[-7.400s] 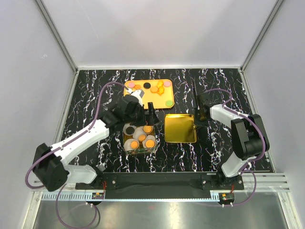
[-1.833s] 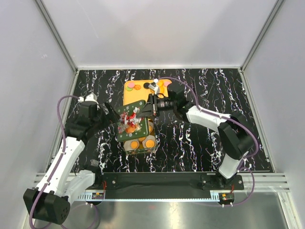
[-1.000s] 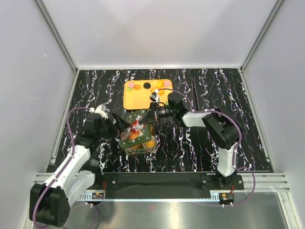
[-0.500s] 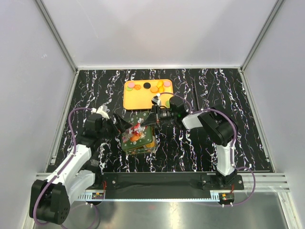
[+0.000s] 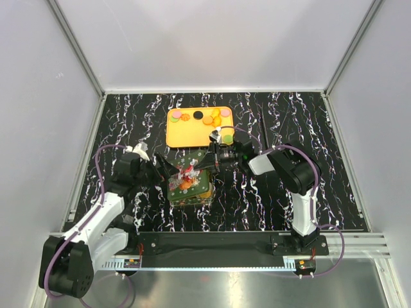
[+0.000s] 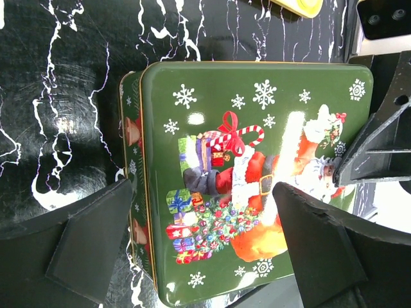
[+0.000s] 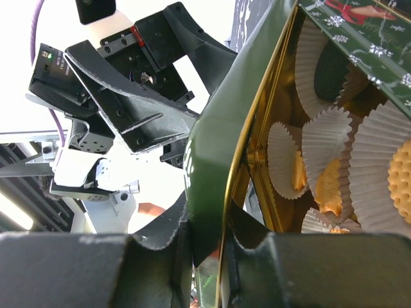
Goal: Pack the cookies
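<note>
Black marble table (image 5: 308,192), right gripper (image 7: 205,240) pinching lid (image 6: 257,173) edge, left gripper (image 6: 205,256) wide

The lid (image 5: 188,180) sits over the tin (image 5: 182,199), with the tray (image 5: 182,135) of cookies (image 5: 218,120) behind it.

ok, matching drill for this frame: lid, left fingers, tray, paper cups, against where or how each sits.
1 lid
2 left fingers
3 orange tray
4 paper cups

A at the back, few cookies on it
B inside the tin
C open, at the left edge of the tin
D edge pinched by right fingers

Pairs: 1-D, 2-C, 3-A, 4-B
</note>
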You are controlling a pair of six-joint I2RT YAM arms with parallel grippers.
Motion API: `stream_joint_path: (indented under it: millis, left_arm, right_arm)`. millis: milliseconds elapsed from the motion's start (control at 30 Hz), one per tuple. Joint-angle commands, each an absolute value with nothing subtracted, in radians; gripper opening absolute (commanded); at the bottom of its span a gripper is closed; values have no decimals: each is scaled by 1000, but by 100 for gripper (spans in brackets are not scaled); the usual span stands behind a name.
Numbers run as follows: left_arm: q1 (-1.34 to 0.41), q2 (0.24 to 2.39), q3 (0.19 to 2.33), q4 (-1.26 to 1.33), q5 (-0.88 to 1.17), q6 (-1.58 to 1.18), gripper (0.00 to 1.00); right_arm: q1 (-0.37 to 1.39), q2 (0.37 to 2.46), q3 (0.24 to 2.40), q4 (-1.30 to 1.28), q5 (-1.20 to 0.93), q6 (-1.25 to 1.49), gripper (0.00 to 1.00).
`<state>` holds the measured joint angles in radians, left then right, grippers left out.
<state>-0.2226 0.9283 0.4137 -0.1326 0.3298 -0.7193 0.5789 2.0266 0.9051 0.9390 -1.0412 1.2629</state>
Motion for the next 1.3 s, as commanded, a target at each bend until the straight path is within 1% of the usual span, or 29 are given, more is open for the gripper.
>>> stream_joint_path:
  millis: [0,67,167,200,400,967,1167,1267]
  left_arm:
    - [-229,940,428,-87,339,-709,99]
    - [-232,948,431,-87,339,-707,99]
    - [-236,957,437,-87,337,-709,99]
    - [-238,960,439,-83,337,-710,99]
    - [-255,976,451,-78,324,-715,99]
    - [-344,1060,492,-66,255,-727,99]
    - [-357,1074,520,-98,227,-715,99]
    - [-364,1077,535,-120,215,-706,99]
  right_arm:
    - [565,2025,894,1014,-1054,1267,25]
    - [557,2026,882,1034,-1054,1279,29]
    - [548,2028,862,1065,-1054,1295,32]
    - [542,2028,856,1074,-1054,1299,35]
    - [511,2029,810,1160,-1060,1344,40]
    - [402,2002,677,1200,-1065,1332,43]
    - [368,1977,650,1138,-1054,1284,44]
    - [359,1956,644,1072,-1040,1238,46]
